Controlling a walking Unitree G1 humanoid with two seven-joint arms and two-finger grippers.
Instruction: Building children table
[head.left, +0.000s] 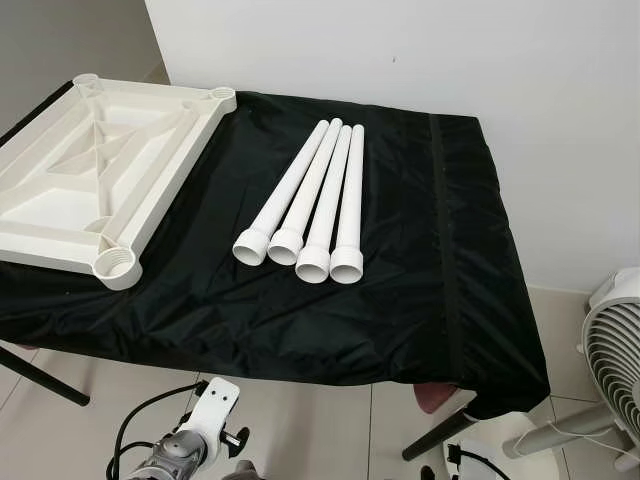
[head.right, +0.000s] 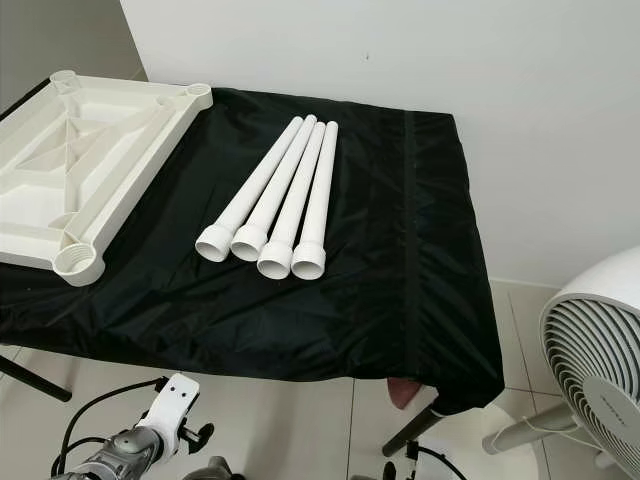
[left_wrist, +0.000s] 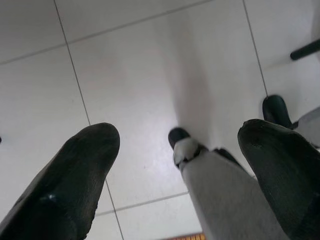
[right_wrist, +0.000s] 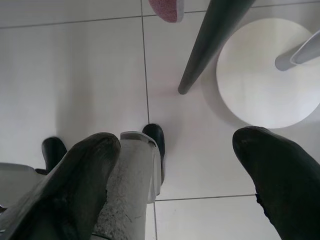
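Writing unreadable on fan (head.right: 598, 375); legs (head.left: 310, 205) beside tabletop (head.left: 95, 170).

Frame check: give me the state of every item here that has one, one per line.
Tabletop: upside down on the cloth, sockets empty.
Legs: four, loose, lying side by side, none fitted.
Cloth: spread over the table, hanging over its edge.
Fan: standing on the floor.
Left claw: open, empty, over floor tiles.
Right claw: open, empty, over floor tiles.
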